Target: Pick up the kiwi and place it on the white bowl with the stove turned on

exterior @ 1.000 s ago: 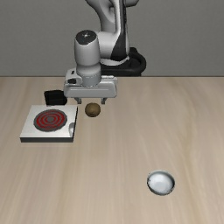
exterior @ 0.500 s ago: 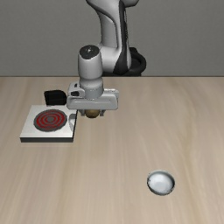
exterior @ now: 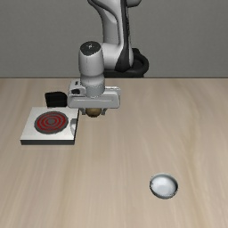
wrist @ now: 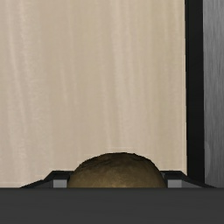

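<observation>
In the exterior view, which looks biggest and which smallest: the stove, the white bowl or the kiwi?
1. stove, clearly the largest.
2. white bowl, much smaller. It sits nearer the camera, which may flatter it.
3. kiwi, smallest as seen, but the gripper covers the top of it.

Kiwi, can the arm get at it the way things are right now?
Probably yes: the gripper is low, directly over the kiwi, beside the stove, and nothing stands between them.
</observation>
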### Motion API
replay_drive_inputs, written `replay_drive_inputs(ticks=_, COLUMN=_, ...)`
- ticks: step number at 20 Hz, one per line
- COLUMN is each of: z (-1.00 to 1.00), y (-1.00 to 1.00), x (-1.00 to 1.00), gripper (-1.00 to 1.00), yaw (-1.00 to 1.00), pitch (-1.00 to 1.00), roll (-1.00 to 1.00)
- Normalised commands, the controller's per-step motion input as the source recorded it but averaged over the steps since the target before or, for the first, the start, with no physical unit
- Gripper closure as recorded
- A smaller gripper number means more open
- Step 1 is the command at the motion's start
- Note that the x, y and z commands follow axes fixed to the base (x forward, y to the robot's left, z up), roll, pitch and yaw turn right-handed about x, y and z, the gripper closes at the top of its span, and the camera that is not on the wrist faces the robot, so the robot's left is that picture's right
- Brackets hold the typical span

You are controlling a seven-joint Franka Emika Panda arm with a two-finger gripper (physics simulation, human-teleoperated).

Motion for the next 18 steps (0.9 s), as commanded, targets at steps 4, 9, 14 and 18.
replay_drive_inputs(ticks=4, z=1.00, y=0.00, x=0.00, gripper=1.00, yaw=0.00, pitch=0.00, roll=0.00)
replay_drive_inputs(ticks=9, z=0.40, y=0.60, x=0.00, gripper=1.00, yaw=0.00, pitch=0.00, roll=0.00)
replay_drive_inputs(ticks=14, z=0.00, y=1.00, x=0.00, gripper=1.00, yaw=0.00, pitch=0.00, roll=0.00)
replay_drive_inputs(ticks=18, z=0.00, y=1.00, x=0.00, gripper=1.00, yaw=0.00, pitch=0.00, roll=0.00)
